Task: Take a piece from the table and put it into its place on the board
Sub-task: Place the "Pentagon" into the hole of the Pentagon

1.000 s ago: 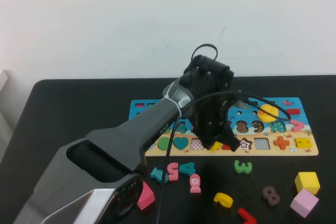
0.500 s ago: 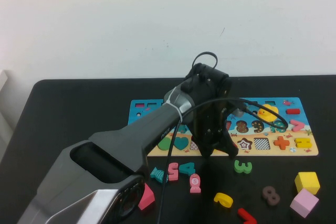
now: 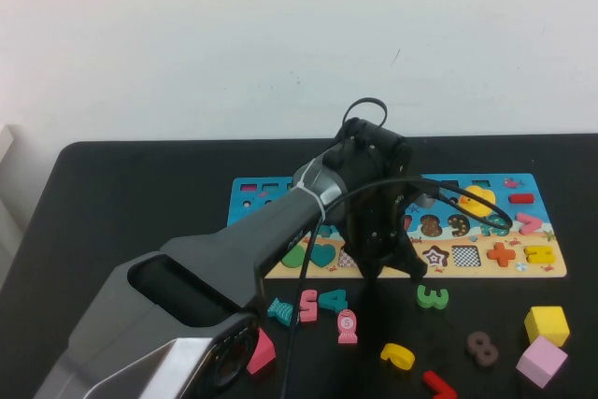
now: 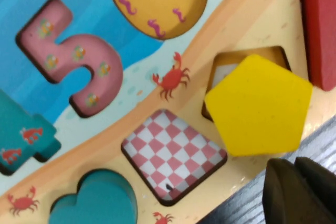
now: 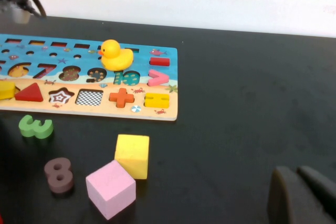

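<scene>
Since the earlier high view the left gripper has moved only a little, and it now hangs over the board's near rim, jaws clenched on nothing; in the left wrist view its dark fingertips sit just beside the piece without touching it. Released, the piece lies crooked on its slot, one corner of the recess still showing, so it seems to rest on the rim rather than sunk in; a nudge or press looks needed to seat it. It is a flat, smooth yellow wooden pentagon; next to it are a checkered square recess, a teal heart and a red block in the sandy strip; the table is matte black. The right gripper is parked low near the table's right edge, closed and empty, close to a yellow cube and a pink cube.
</scene>
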